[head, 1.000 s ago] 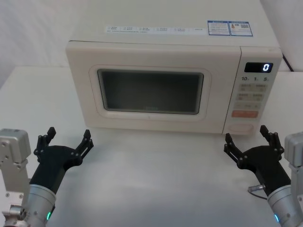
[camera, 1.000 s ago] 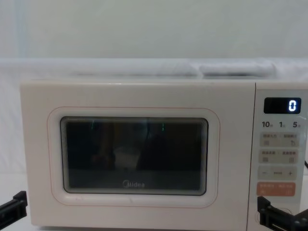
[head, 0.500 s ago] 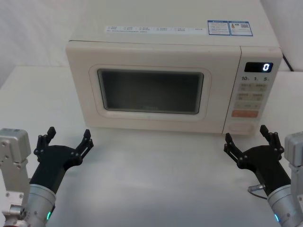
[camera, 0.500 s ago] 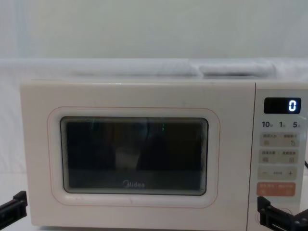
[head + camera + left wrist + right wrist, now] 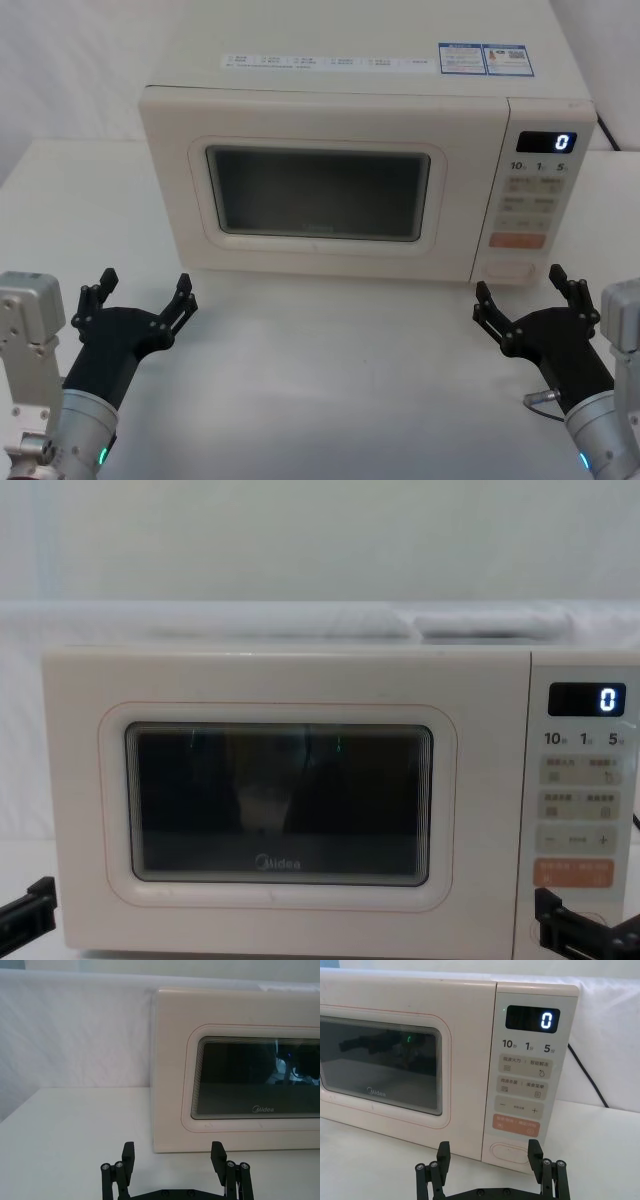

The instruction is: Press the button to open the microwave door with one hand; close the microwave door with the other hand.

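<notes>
I am holding the right gripper (image 5: 528, 291) spread wide, just short of the button (image 5: 510, 1152) under the orange key (image 5: 516, 1124); left gripper (image 5: 143, 293), equally wide, is waiting before the shut microwave door (image 5: 318, 185) for closing

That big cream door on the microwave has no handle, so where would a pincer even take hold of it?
Probably nowhere yet. The microwave door sits shut and flush, with no handle or lip showing. The button at the panel's foot should free it, best pressed straight from the front by the open right pincer. Once ajar, its flat front can be pushed shut by the left pincer.
</notes>
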